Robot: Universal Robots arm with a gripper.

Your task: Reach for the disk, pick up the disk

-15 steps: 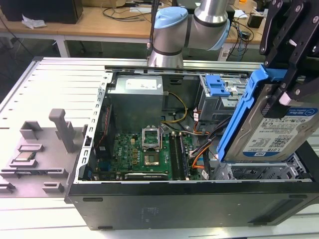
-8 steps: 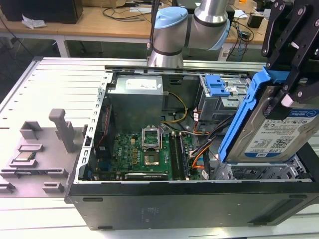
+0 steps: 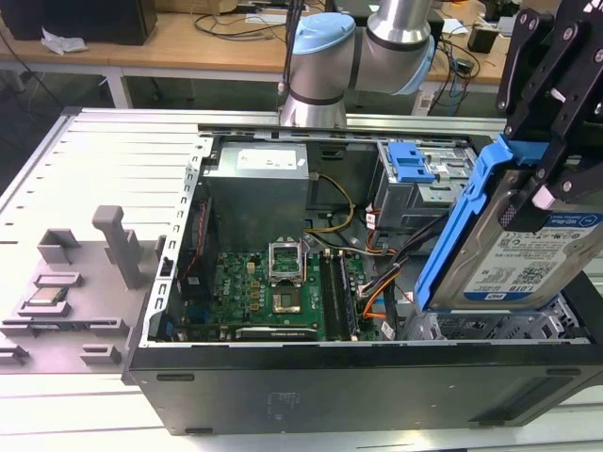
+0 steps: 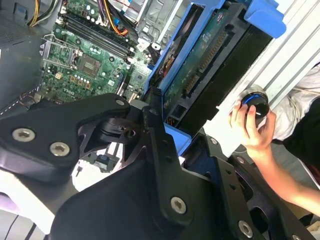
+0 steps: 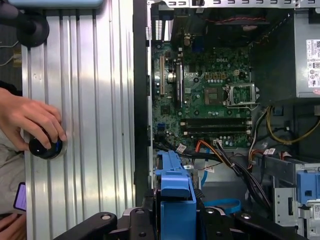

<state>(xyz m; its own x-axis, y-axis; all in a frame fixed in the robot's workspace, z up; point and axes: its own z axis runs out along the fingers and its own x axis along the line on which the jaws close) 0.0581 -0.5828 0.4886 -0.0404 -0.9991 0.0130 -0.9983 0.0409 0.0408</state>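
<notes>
The disk (image 3: 513,252), a silver drive with a white-and-blue label and blue side rails, hangs tilted above the open computer case (image 3: 311,377) at the exterior view's right. My black gripper (image 3: 539,174) is shut on its upper end. The second wrist view shows the disk's (image 4: 210,55) circuit-board underside in its blue frame, running away from the gripper (image 4: 165,127). In the first wrist view one blue rail of the disk (image 5: 175,187) sits between the black fingers (image 5: 140,225).
Inside the case lie the motherboard (image 3: 273,292), loose cables (image 3: 391,273), a grey power supply (image 3: 259,174) and a drive bay with a blue latch (image 3: 413,162). A small CPU chip (image 3: 47,298) rests on the grey fixture at the exterior view's left. A person's hand (image 5: 30,120) holds a round knob (image 5: 46,146).
</notes>
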